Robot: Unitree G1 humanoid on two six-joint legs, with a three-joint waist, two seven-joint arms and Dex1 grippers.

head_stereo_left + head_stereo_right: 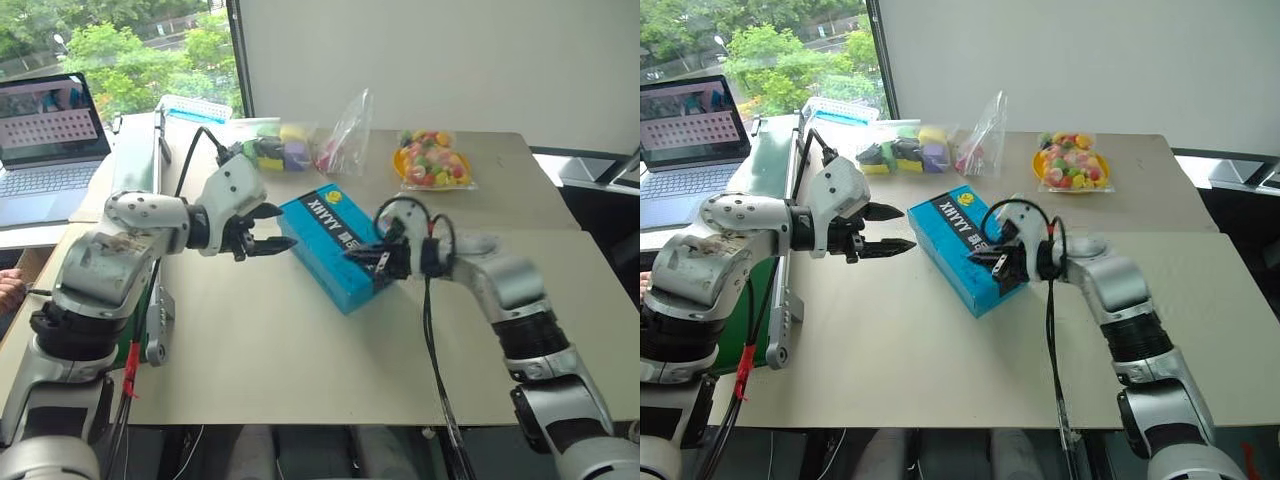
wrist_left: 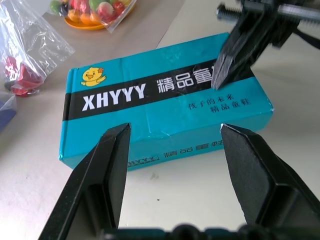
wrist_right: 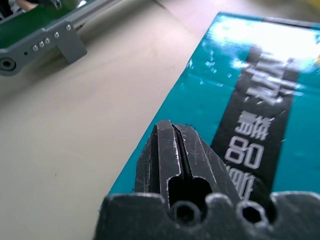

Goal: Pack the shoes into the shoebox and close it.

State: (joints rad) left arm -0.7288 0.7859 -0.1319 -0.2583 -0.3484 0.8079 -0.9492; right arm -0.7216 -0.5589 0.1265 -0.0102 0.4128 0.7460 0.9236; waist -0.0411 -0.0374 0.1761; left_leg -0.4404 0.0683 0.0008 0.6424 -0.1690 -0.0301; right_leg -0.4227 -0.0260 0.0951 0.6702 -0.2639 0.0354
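On the table [image 1: 300, 350], closed blue shoebox [image 1: 335, 245] with white lettering, yellow mark.

closed right pincer [image 3: 176, 131], over shoebox [image 3: 260, 100] lid

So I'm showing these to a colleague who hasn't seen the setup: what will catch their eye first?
The bright blue shoebox, lid closed, lying mid-table between the two arms. The right gripper, shut, sits over its lid, and the left gripper stands open at its other side. Behind lie clear bags of colourful items.
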